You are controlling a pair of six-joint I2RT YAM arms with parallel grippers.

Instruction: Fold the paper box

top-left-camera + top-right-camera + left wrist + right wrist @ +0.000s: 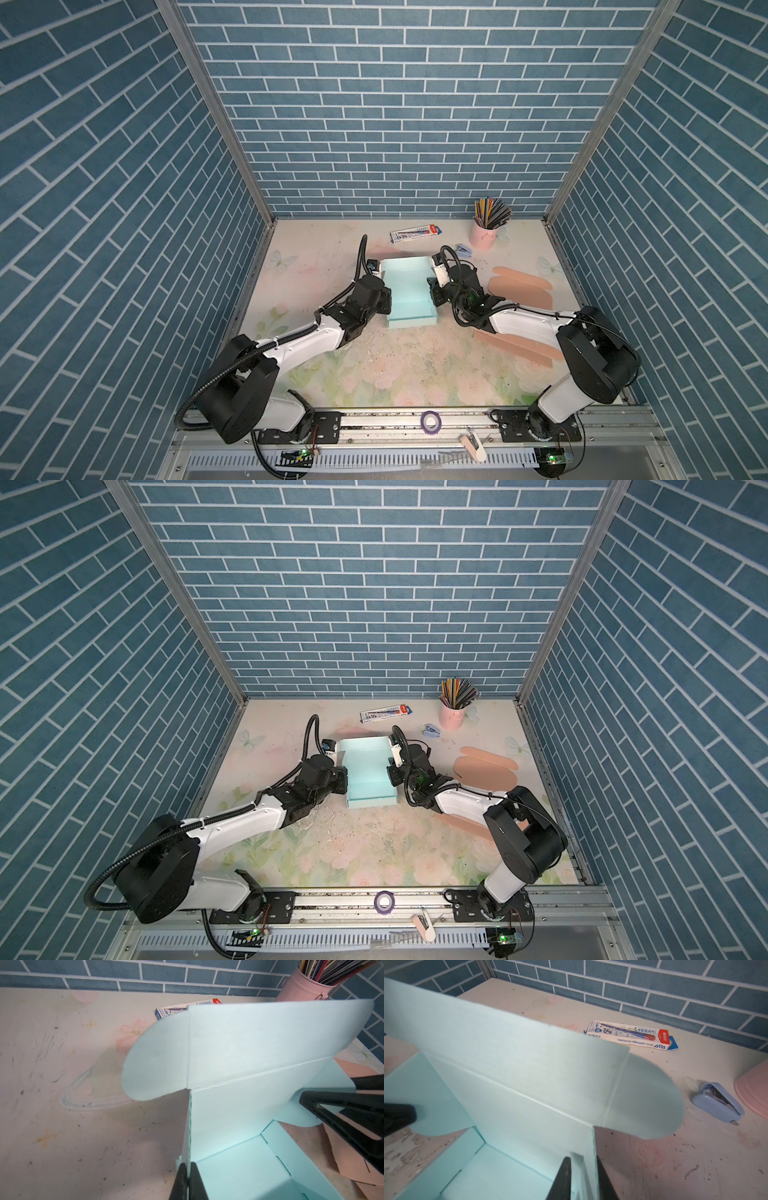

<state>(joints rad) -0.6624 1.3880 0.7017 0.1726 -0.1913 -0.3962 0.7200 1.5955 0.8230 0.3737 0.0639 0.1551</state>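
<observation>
The light teal paper box (409, 291) (370, 771) sits mid-table, its tray open upward. Its lid panel (270, 1039) stands up at the far end with a rounded ear flap (158, 1064) (648, 1097) on each side. My left gripper (188, 1167) (385, 289) is shut on the lid panel's left side flap, pinching its edge. My right gripper (582, 1159) (432, 286) straddles the lid panel's right side flap, one finger inside and one outside. A gap shows between the inner finger and the flap, so it is open.
A pink cup of pencils (484, 232), a pencil carton (415, 234) and a small blue stapler (463, 250) stand behind the box. Flat peach cardboard blanks (519, 286) (519, 345) lie to the right. A purple tape roll (430, 422) rests on the front rail.
</observation>
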